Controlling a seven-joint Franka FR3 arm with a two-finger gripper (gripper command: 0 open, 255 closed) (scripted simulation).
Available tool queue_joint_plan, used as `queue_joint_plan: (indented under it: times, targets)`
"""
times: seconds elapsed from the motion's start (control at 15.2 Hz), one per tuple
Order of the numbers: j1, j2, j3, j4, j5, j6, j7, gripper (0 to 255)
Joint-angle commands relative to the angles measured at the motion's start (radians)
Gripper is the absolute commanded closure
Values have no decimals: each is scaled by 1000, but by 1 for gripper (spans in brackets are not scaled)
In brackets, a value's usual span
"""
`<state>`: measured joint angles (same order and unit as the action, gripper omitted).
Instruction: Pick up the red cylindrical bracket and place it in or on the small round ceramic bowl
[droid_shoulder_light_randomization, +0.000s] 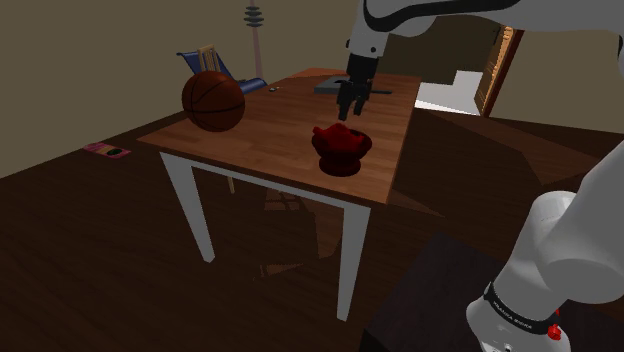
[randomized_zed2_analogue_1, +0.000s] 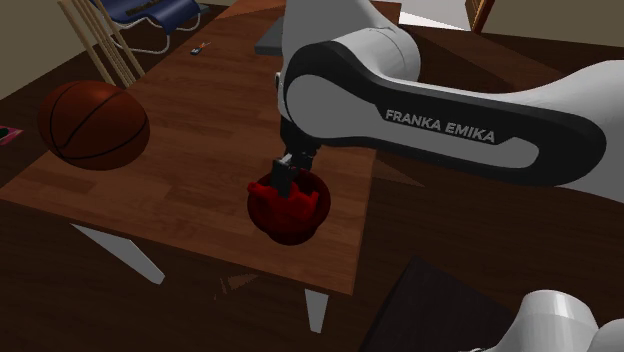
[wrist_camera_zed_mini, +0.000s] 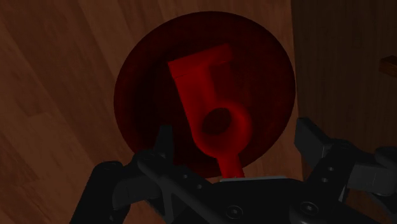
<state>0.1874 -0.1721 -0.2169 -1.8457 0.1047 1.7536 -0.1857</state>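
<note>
Broadly, the wooden table with white legs takes up the middle of the shoulder view, and the white arm reaches over its near side in the second exterior view. A basketball sits on the tabletop toward the shoulder view's left, well apart from the bowl. Behind it, past the table's far edge, stands a blue folding chair. A flat grey object lies on the far part of the table.

Next comes the dark red bowl, near the table's edge closest to the stand. The red bracket lies inside it, across the middle. Its flat end is away from the gripper and its ringed end, with a round hole, is nearer the gripper; parts of it rise above the rim in the shoulder view.

Above the bowl hangs the black gripper, pointing down. Its fingers stand apart on either side of the bracket's ringed end and touch nothing.
</note>
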Motion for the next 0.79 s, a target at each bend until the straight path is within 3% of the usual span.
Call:
queue_joint_plan:
  times: [0.0, 0.26, 0.73]
  targets:
    - [0, 0, 0, 0, 0, 0, 0, 0]
    - [-5, 15, -9, 144, 1, -130, -1, 0]
    - [-5, 15, -9, 144, 1, -130, -1, 0]
